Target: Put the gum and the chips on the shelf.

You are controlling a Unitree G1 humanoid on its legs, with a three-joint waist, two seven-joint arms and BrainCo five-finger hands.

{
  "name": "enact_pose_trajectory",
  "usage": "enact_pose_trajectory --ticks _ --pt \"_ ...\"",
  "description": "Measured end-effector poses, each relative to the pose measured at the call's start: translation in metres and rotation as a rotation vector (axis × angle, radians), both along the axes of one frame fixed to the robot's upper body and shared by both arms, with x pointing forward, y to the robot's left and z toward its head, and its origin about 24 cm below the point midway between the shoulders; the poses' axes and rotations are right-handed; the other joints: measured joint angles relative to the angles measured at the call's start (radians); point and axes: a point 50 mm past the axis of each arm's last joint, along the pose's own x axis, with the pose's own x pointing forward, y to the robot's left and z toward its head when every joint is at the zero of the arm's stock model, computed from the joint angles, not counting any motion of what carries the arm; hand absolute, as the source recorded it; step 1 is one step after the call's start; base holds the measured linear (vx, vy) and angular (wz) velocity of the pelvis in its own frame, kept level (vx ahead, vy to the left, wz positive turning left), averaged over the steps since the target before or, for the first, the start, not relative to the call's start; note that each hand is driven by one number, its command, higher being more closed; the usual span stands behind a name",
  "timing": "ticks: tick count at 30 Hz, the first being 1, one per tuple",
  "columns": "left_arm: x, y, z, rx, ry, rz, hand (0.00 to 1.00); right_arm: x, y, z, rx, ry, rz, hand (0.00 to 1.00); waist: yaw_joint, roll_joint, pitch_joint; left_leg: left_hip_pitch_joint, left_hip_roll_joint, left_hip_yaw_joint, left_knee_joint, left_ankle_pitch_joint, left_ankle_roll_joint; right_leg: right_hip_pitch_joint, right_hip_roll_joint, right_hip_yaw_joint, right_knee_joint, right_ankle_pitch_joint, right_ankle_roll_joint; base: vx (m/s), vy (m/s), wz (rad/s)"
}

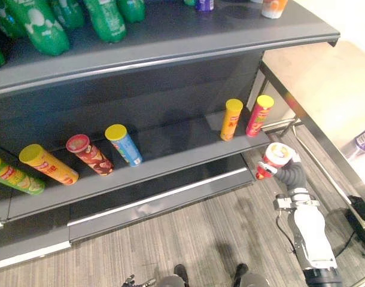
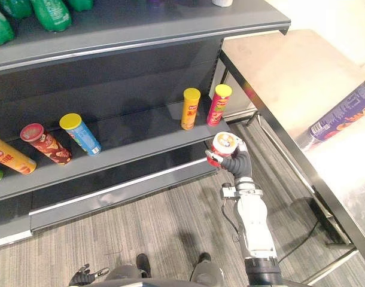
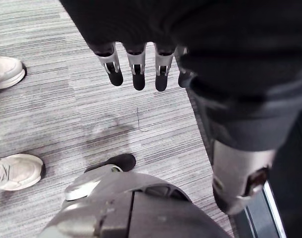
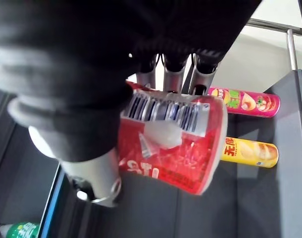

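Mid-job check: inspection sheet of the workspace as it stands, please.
Surface: dark grey lower shelf, bare stretch mid-shelf.
Job's things: red chips can with white lid, held before the shelf's right end; gum: nothing seen.
Clutter: yellow can and pink can standing, four cans standing left of them; green bottles above.
Hands: right hand shut on the red can; left hand open, hanging over the floor.
Cables: a black one on the floor under the steel table, another along the right arm.
Surroundings: steel table at right, purple can standing on it; a person's white shoes.
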Motion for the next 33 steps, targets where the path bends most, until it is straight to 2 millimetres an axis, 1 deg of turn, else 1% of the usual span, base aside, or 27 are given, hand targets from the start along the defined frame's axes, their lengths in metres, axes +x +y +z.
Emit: enact_pose_trajectory --ticks 1,2,4,6,9,11,15,18,22,24,25,26,27,28,30,33 --pt "0.0 0.0 0.0 -0.002 0.0 0.005 0.0 0.0 0.0 0.0 0.0 0.0 0.001 1.0 0.0 0.002 0.0 0.003 0.004 -0.009 -0.005 0.006 -0.006 0.014 0.009 -0.008 -0.019 0.002 0.002 0.07 -0.171 0.23" --pt "-0.001 -0.001 0.0 -0.004 0.0 0.012 0.0 0.0 0.001 0.0 0.0 -0.001 0.006 1.0 0.005 0.002 -0.001 0.018 0.019 -0.017 -0.03 0.022 -0.025 0.046 0.029 -0.019 -0.064 0.009 0.013 0.05 -0.143 0.16" --pt "-0.001 -0.002 -0.001 -0.01 -0.001 0.014 0.0 0.001 0.004 0.0 0.001 -0.001 0.021 1.0 0.014 0.0 -0.002 0.03 0.034 -0.019 -0.054 0.035 -0.04 0.065 0.055 -0.027 -0.098 0.009 0.014 0.02 -0.131 0.08" --pt "-0.001 -0.008 -0.002 -0.031 -0.002 0.019 0.0 0.001 0.007 0.0 0.009 0.001 0.044 1.0 0.012 0.003 -0.005 0.032 0.044 -0.04 -0.097 0.075 -0.058 0.073 0.077 -0.046 -0.128 0.009 0.014 -0.05 -0.148 0.16" --pt "-0.002 -0.012 -0.003 -0.043 0.002 0.031 0.0 0.001 0.009 -0.001 0.033 0.006 0.071 1.0 0.011 0.016 -0.014 0.046 0.049 -0.043 -0.147 0.104 -0.064 0.076 0.097 -0.052 -0.142 0.009 0.014 -0.09 -0.083 0.07" --pt "-0.002 -0.013 -0.003 -0.046 0.0 0.03 0.0 0.001 0.009 -0.001 0.038 0.005 0.071 1.0 0.011 0.017 -0.018 0.05 0.048 -0.044 -0.155 0.114 -0.064 0.079 0.098 -0.053 -0.147 0.01 0.013 -0.08 -0.03 0.03" --pt "-0.006 -0.013 -0.004 -0.046 0.007 0.032 0.0 0.001 0.01 0.0 0.041 0.001 0.068 1.0 0.012 0.012 -0.03 0.062 0.046 -0.043 -0.164 0.118 -0.06 0.09 0.092 -0.049 -0.149 0.012 0.012 -0.09 0.009 0.01" --pt "-0.008 -0.012 -0.004 -0.043 0.013 0.035 0.0 0.004 0.012 0.009 0.046 -0.036 0.062 1.0 0.013 0.006 -0.042 0.061 0.041 -0.042 -0.166 0.12 -0.058 0.09 0.092 -0.043 -0.164 0.02 0.016 -0.05 0.016 -0.04" --pt "-0.01 -0.011 -0.004 -0.041 0.019 0.042 0.0 0.012 0.012 0.031 0.02 -0.12 0.068 1.0 0.013 0.006 -0.044 0.06 0.038 -0.044 -0.166 0.122 -0.054 0.09 0.09 -0.037 -0.167 0.033 0.013 -0.01 0.006 -0.02" --pt "-0.009 -0.011 -0.004 -0.041 0.019 0.041 0.0 0.022 0.009 0.051 -0.023 -0.18 0.072 1.0 0.013 0.006 -0.045 0.059 0.037 -0.044 -0.166 0.123 -0.053 0.09 0.091 -0.035 -0.172 0.039 0.012 0.0 0.0 0.0" --pt "-0.009 -0.011 -0.004 -0.041 0.019 0.04 0.0 0.024 0.009 0.057 -0.031 -0.2 0.071 1.0 0.013 0.005 -0.045 0.059 0.037 -0.044 -0.166 0.123 -0.053 0.091 0.092 -0.035 -0.174 0.042 0.009 0.0 0.0 0.0" --pt "-0.01 -0.011 -0.004 -0.041 0.021 0.04 0.0 0.029 0.009 0.07 -0.039 -0.245 0.068 1.0 0.013 0.004 -0.047 0.058 0.038 -0.044 -0.165 0.123 -0.053 0.092 0.094 -0.035 -0.181 0.046 0.008 0.0 0.0 0.0" --pt "-0.01 -0.011 -0.004 -0.042 0.023 0.041 0.0 0.035 0.011 0.084 -0.033 -0.293 0.063 1.0 0.014 0.004 -0.047 0.057 0.039 -0.044 -0.165 0.124 -0.052 0.092 0.096 -0.035 -0.183 0.049 0.005 0.0 0.0 0.0" --pt "-0.01 -0.011 -0.004 -0.042 0.023 0.041 0.0 0.038 0.011 0.09 -0.026 -0.314 0.062 1.0 0.014 0.003 -0.048 0.057 0.039 -0.044 -0.164 0.124 -0.052 0.092 0.096 -0.035 -0.184 0.049 0.005 0.0 0.0 0.0" --pt "-0.011 -0.011 -0.004 -0.042 0.024 0.041 0.0 0.047 0.011 0.111 -0.016 -0.372 0.063 1.0 0.017 0.0 -0.053 0.057 0.038 -0.046 -0.16 0.125 -0.052 0.094 0.097 -0.036 -0.184 0.049 0.004 0.0 0.0 0.0" --pt "-0.011 -0.01 -0.004 -0.038 0.026 0.042 0.0 0.057 0.01 0.124 -0.017 -0.393 0.054 1.0 0.027 -0.009 -0.061 0.057 0.038 -0.047 -0.16 0.125 -0.052 0.095 0.097 -0.036 -0.184 0.049 0.004 0.0 0.0 0.0"
